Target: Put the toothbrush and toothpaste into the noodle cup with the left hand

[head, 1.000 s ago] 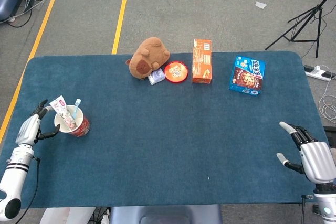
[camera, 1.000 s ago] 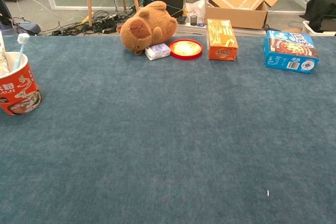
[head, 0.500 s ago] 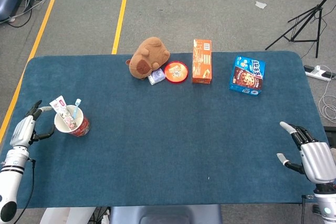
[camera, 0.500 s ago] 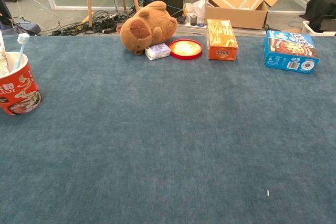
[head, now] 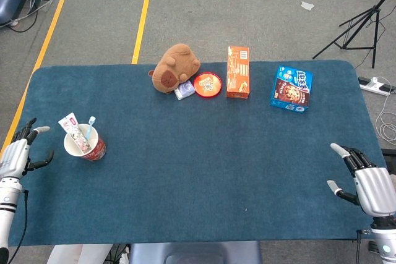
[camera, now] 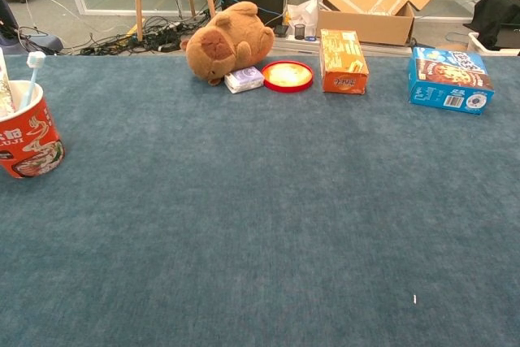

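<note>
Toothbrush point(head: 90, 129), toothpaste point(head: 75, 134) upright in noodle cup point(head: 93, 149)

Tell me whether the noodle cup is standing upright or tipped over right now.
Upright. The noodle cup sits on its base on the table, rim up, with the toothbrush and toothpaste sticking out of its top.

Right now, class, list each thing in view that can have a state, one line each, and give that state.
noodle cup: upright, holding both items
toothbrush: standing in the cup, head up
toothpaste: leaning in the cup, end sticking out
left hand: empty, fingers apart, clear of the cup
right hand: empty, fingers apart
orange box: lying flat, closed
blue box: closed
plush toy: lying against the small white pack
</note>
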{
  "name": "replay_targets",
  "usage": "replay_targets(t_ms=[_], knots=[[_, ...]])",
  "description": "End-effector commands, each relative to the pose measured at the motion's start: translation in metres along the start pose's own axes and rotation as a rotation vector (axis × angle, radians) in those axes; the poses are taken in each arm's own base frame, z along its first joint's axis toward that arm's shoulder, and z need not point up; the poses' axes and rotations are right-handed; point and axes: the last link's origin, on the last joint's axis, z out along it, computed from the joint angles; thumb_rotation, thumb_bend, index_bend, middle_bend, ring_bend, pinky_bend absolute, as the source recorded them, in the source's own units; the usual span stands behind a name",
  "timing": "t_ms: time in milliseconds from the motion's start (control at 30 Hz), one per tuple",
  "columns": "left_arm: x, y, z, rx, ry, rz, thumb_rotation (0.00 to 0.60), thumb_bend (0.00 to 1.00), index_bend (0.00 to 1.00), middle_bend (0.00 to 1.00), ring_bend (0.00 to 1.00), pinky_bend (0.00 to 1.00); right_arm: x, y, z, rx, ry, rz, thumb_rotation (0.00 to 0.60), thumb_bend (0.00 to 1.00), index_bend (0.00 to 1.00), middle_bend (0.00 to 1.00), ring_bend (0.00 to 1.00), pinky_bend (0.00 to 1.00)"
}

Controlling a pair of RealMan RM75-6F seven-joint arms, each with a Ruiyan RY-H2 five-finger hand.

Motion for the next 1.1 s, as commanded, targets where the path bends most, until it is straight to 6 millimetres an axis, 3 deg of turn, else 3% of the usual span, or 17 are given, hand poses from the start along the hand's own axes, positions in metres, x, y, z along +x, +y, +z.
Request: replay_targets(t_ms=[33, 567, 800, 1100], knots=[[0.007, -0.002, -0.009, -0.012, 0.019, 0.048, 0.600, 0.38, 0.21, 0.00, 0.00, 0.00, 0.001, -0.001, 0.000, 0.001, 0.002, -0.010, 0.600, 0.16, 0.19, 0.26, 0.24, 0.60], [0.014, 0.021, -0.051, -0.225, 0.042, 0.257, 0.600, 0.38, 0.20, 0.00, 0.00, 0.00, 0.007, 0.001, 0.004, -0.011, -0.005, -0.142, 0.600, 0.16, 0.19, 0.26, 0.24, 0.59], [0.014, 0.024, -0.065, -0.314, 0.052, 0.358, 0.600, 0.38, 0.20, 0.00, 0.00, 0.00, 0.012, 0.008, 0.008, -0.020, 0.025, -0.202, 0.600, 0.16, 0.19, 0.24, 0.20, 0.39], [0.013, 0.022, -0.074, -0.274, 0.074, 0.348, 0.600, 0.38, 0.19, 0.00, 0.00, 0.00, 0.011, 0.007, 0.008, -0.012, 0.027, -0.198, 0.600, 0.15, 0.19, 0.21, 0.17, 0.37]])
